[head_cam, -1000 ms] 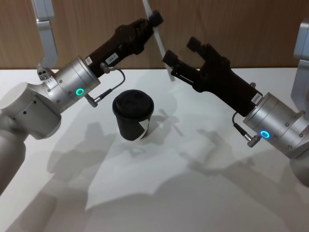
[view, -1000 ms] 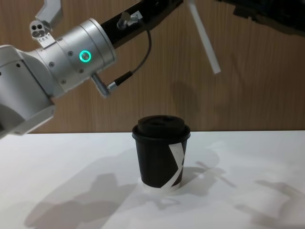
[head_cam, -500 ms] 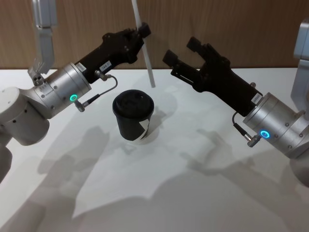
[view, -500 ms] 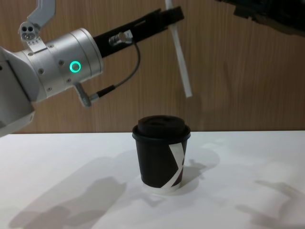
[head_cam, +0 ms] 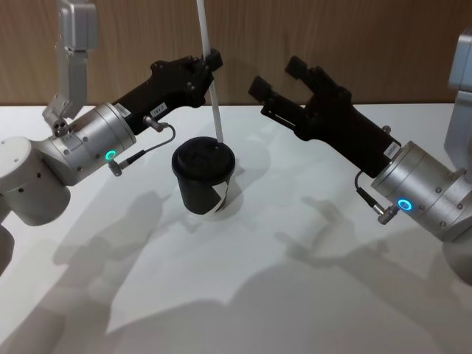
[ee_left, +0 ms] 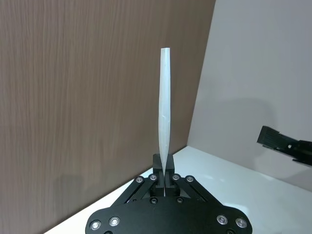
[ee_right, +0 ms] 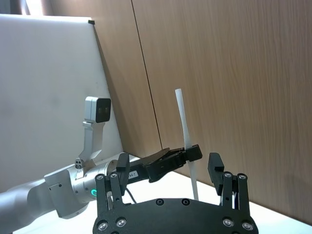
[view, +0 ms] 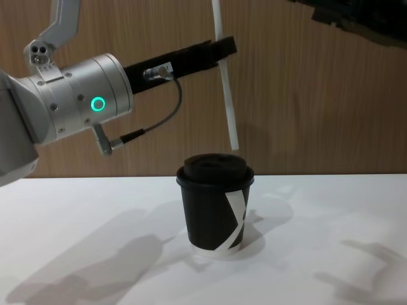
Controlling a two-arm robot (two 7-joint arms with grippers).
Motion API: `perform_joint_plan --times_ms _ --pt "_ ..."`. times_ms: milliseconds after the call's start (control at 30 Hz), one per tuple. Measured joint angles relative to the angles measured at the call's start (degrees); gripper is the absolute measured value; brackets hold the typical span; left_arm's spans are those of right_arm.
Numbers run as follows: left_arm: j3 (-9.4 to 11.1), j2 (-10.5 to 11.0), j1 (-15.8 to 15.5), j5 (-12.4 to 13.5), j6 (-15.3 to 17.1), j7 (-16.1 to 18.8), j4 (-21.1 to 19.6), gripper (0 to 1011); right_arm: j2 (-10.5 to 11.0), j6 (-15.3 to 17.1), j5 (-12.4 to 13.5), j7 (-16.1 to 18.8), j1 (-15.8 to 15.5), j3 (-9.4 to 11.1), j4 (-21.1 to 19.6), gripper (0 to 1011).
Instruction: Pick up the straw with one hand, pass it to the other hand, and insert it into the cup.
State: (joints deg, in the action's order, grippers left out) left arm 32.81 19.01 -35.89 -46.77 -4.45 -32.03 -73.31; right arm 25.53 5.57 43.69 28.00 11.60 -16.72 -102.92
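Left pincer (head_cam: 212, 60) clamped on upright straw (head_cam: 209, 77) above cup (head_cam: 204, 179); right pincer (head_cam: 279, 82) apart, empty.

White straw (head_cam: 209, 81), black cup (view: 214, 213) with a white X stripe, on a white table (head_cam: 295, 310).

Since a second ago the left gripper (head_cam: 210, 63) has swung in toward the cup (head_cam: 204, 179) — carrying the straw (head_cam: 209, 74) from a slant beside the right gripper (head_cam: 280, 77) to nearly upright. The straw's lower end, earlier out to the right of the lid, now hangs just above it.
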Motion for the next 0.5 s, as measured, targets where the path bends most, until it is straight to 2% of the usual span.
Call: perform_joint_plan --times_ms 500 --pt "0.0 0.1 0.0 2.1 0.1 0.8 -0.2 8 0.0 0.0 0.0 0.0 0.0 0.0 0.0 1001"
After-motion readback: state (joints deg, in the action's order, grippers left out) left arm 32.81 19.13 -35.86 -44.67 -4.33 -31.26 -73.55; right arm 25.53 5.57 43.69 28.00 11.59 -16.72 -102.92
